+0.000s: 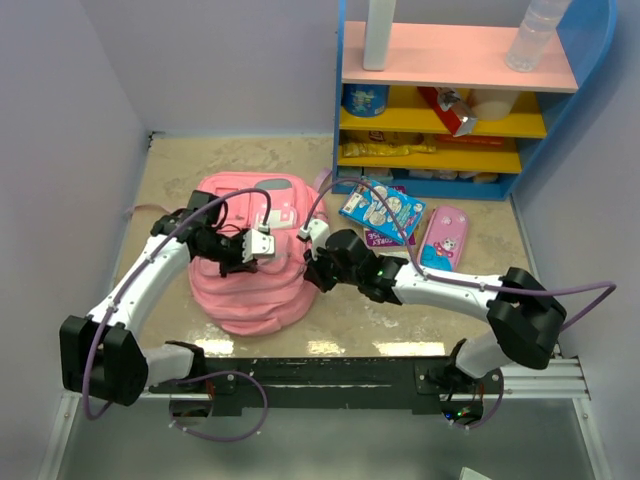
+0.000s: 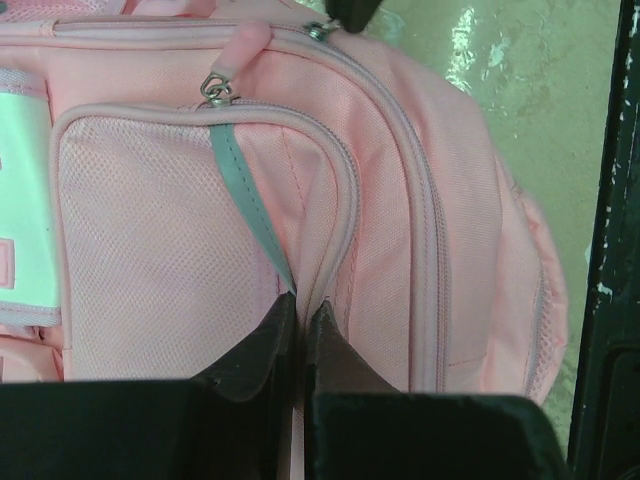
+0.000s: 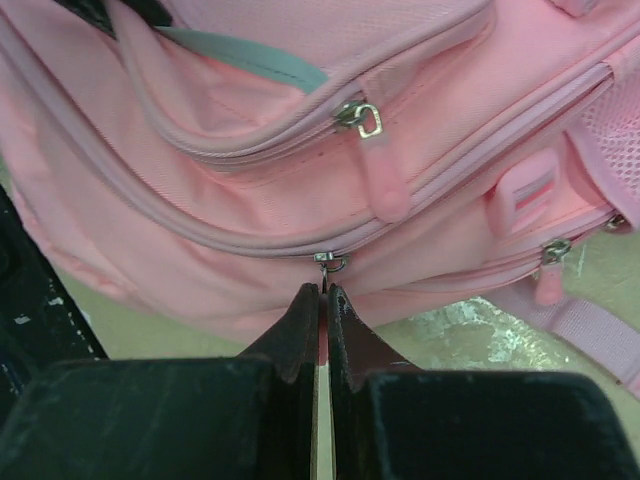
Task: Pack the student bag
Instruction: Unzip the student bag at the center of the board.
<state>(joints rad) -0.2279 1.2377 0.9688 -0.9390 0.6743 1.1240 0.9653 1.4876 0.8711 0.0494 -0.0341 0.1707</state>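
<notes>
right jaws pinched shut on zipper pull at student bag right edge; left jaws shut on grey strip at pocket seam. bare desk beyond that edge.

Bright, even overhead light (glare on the table), soft shadow beside the student bag

Soft pink student bag (front up)
</notes>
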